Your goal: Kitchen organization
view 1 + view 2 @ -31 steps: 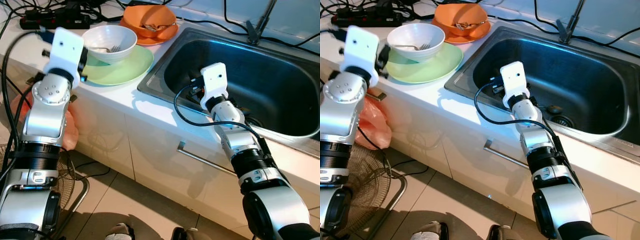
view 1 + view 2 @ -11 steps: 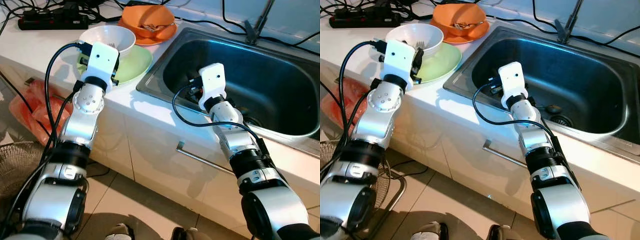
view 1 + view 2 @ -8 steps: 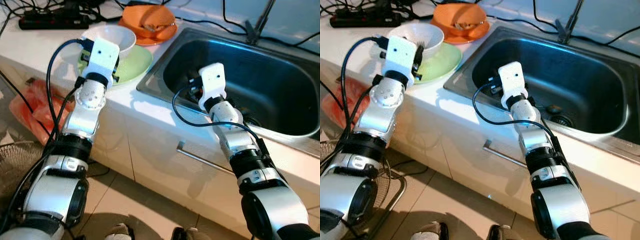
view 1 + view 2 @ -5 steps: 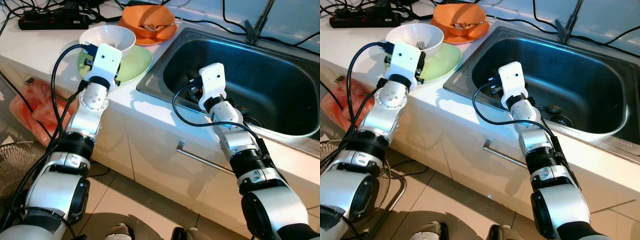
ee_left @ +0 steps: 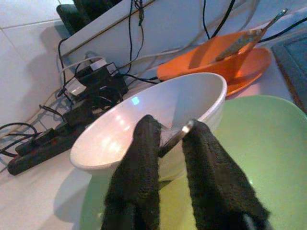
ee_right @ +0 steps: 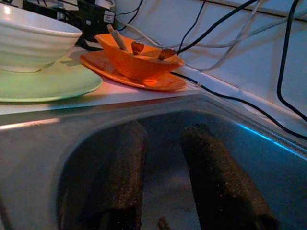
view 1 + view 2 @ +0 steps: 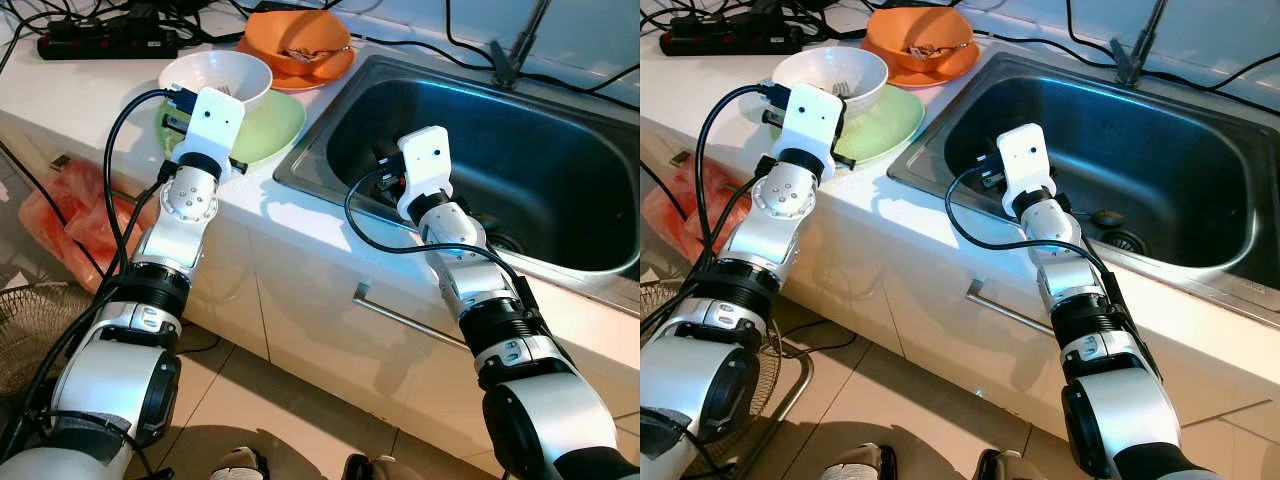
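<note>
1. Here the left gripper (image 5: 165, 143) sits at the near rim of the white ceramic bowl (image 7: 215, 78), which stands on the pale green round plate (image 7: 262, 130) on the white countertop (image 7: 90, 95), left of the sink.
2. In the left wrist view its two black fingers (image 5: 144, 143) stand a little apart, with the metal handle of a fork (image 5: 175, 138) leaning over the bowl's rim right between them; they look pressed onto it, so I read the gripper as closed on the handle.
3. The right gripper (image 6: 163, 158) hangs inside the stainless steel sink basin (image 7: 560, 170), near its left wall, fingers parted and holding nothing.
4. Farther back sits an orange plastic bowl (image 7: 298, 38) on an orange plate (image 6: 158, 81), with several metal utensils in it; a black power strip (image 7: 105, 42) and cables lie at the far left.
5. The step in hand seems to be taking the fork out of the white bowl, likely to move the dirty things to the sink.
6. The next move calls for lifting the thin handle up and away from the rim so that the bowl is neither tipped nor dragged across the plate.
</note>
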Tool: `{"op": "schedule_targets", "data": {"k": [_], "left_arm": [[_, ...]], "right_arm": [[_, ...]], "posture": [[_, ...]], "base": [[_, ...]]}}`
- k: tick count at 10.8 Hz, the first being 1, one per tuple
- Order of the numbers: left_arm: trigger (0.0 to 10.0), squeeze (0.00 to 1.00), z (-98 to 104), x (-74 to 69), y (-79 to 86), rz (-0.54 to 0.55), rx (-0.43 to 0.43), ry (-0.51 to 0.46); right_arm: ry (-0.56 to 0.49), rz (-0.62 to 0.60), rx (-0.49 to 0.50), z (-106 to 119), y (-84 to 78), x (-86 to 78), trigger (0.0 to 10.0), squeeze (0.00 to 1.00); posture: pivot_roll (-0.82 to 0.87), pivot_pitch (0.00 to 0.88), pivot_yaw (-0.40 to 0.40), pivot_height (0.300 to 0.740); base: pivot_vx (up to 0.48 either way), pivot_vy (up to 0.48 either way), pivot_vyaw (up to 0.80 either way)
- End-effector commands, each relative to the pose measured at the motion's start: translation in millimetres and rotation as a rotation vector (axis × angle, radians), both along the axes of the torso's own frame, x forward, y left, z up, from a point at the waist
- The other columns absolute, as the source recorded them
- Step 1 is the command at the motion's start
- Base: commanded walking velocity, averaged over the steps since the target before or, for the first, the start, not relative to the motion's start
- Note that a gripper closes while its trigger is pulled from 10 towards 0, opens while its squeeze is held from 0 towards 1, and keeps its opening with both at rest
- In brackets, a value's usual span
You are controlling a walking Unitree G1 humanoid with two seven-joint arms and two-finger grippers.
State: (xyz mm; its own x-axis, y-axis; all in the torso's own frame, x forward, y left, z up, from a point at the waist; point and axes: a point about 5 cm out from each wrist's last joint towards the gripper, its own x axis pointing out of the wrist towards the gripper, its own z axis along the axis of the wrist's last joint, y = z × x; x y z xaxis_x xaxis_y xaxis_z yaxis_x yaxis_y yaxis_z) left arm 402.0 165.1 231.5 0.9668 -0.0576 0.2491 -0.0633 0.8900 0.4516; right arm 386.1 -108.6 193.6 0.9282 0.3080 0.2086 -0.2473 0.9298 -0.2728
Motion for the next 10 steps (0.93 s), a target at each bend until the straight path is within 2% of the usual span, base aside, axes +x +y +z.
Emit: {"op": "schedule_targets", "data": {"k": [1,6,9,10], "left_arm": [[0.0,0.0,9.1,2.1,-3.1,-0.001,0.0,-0.028],[0.0,0.0,20.2,-0.4,-8.1,-0.041,0.004,-0.095],[0.0,0.0,40.3,-5.2,-17.0,-0.085,0.023,-0.19],[0.0,0.0,53.7,-9.4,-25.2,-0.128,0.046,-0.249]], "right_arm": [[-0.003,-0.006,0.021,2.0,-2.1,0.6,10.0,0.0],[-0.002,-0.002,0.022,1.0,-0.8,0.3,10.0,0.0],[-0.003,-0.001,0.023,1.2,-0.4,0.3,10.0,0.0],[-0.002,0.0,0.024,0.9,0.5,0.2,10.0,0.0]], "posture": [[0.1,0.11,-0.047,0.74],[0.1,0.103,-0.046,0.74],[0.1,0.102,-0.048,0.74],[0.1,0.103,-0.047,0.74]], "base": [[0.0,0.0,0.0],[0.0,0.0,0.0],[0.0,0.0,0.0],[0.0,0.0,0.0]]}}
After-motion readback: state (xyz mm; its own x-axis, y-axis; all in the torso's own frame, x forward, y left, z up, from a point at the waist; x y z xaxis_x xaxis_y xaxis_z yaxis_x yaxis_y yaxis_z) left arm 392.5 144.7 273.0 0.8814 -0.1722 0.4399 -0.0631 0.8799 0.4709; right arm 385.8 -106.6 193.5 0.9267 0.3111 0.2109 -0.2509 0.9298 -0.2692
